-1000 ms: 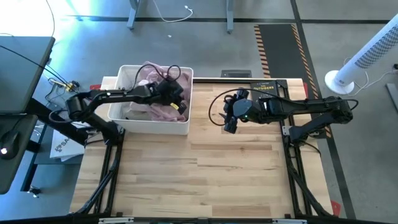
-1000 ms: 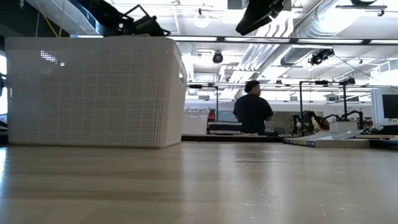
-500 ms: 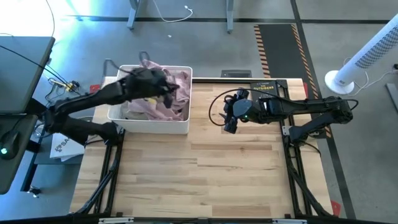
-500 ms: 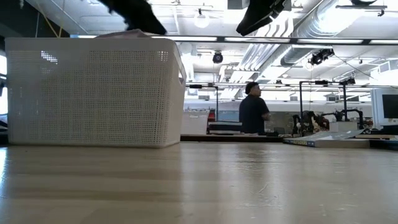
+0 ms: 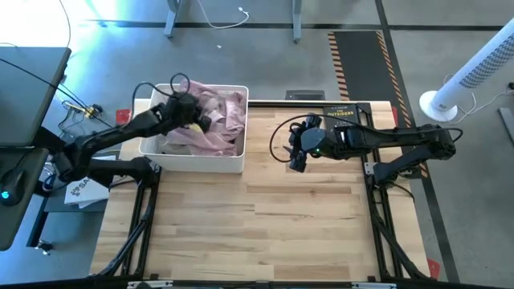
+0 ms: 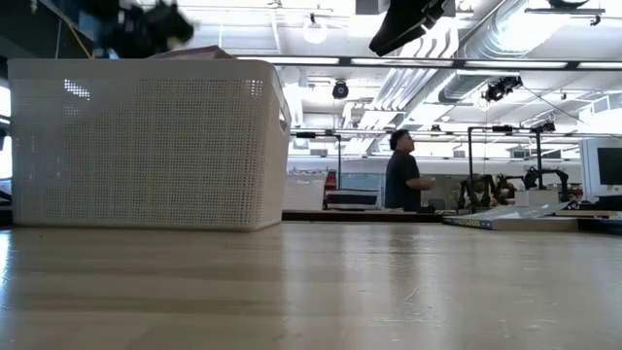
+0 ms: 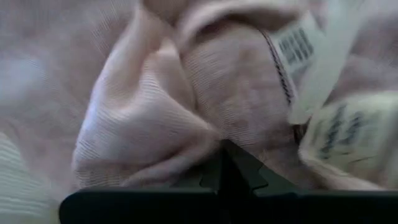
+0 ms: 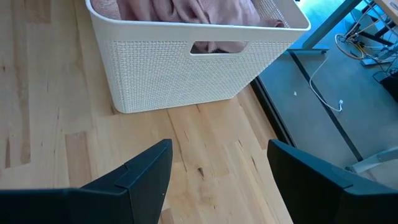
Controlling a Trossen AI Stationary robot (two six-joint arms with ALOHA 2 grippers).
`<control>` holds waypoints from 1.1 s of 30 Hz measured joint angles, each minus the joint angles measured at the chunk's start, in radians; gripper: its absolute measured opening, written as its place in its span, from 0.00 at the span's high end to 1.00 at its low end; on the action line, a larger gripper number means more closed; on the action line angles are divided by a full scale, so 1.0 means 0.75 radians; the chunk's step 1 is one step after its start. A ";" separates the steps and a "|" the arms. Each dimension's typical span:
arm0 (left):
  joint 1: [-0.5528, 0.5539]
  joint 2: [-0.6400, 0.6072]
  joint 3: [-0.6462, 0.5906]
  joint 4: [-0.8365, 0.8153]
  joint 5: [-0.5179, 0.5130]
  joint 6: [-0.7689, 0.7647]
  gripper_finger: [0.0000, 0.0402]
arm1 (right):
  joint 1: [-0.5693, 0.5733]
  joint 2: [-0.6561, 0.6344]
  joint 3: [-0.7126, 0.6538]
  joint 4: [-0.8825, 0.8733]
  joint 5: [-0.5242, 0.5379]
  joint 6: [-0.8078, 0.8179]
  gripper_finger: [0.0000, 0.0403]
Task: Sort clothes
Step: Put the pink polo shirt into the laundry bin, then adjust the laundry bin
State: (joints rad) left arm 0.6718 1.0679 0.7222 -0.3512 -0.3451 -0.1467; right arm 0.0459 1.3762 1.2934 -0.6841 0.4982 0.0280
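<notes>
A light pink garment (image 5: 221,120) lies heaped in the white lattice basket (image 5: 193,160) at the table's far left. A bit of it peeks over the basket rim (image 6: 194,51). My left gripper (image 5: 201,122) is over the basket's middle, shut on that pink cloth (image 7: 143,118), whose white labels (image 7: 311,56) hang close by. A paler cloth (image 5: 167,143) shows in the basket's near left corner. My right gripper (image 5: 297,156) hovers open above the bare wood to the right of the basket (image 8: 186,56), with nothing between its fingers (image 8: 149,171). My left gripper pinches a gathered fold of the pink garment (image 7: 208,146) between its shut fingertips, close to the sewn-in labels. The fingers slant down from the table's left side. Creases run up to the fingertips. The rest of the garment stays in the basket.
A black paperback book (image 5: 341,112) lies flat at the table's far edge behind my right arm. The near half of the table (image 5: 257,233) is bare wood. A person (image 6: 403,170) stands far off in the room beyond the table. A white fan (image 5: 474,76) stands off the right side.
My left gripper has risen and swung from the basket's right part toward the table's left edge, staying shut. The pink garment has come along: a part of it is pulled up and now shows over the basket rim, while the rest has stayed in the basket.
</notes>
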 joint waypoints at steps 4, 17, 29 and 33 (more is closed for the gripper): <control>0.070 0.089 -0.172 0.165 0.188 -0.085 1.00 | 0.000 0.000 0.000 0.000 0.000 -0.004 0.35; 0.038 -0.056 0.035 0.057 0.386 -0.088 1.00 | 0.000 0.000 0.000 0.003 0.000 -0.013 0.35; -0.135 -0.521 0.200 -0.136 0.455 -0.021 1.00 | 0.004 -0.024 0.001 -0.114 0.026 0.028 0.35; -0.209 -0.715 0.150 -0.207 0.492 -0.030 1.00 | 0.020 -0.106 -0.015 -0.205 0.154 0.100 0.35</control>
State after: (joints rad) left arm 0.5149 0.5318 0.8345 -0.5066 0.0240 -0.1690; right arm 0.0611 1.2965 1.2821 -0.8375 0.6138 0.1033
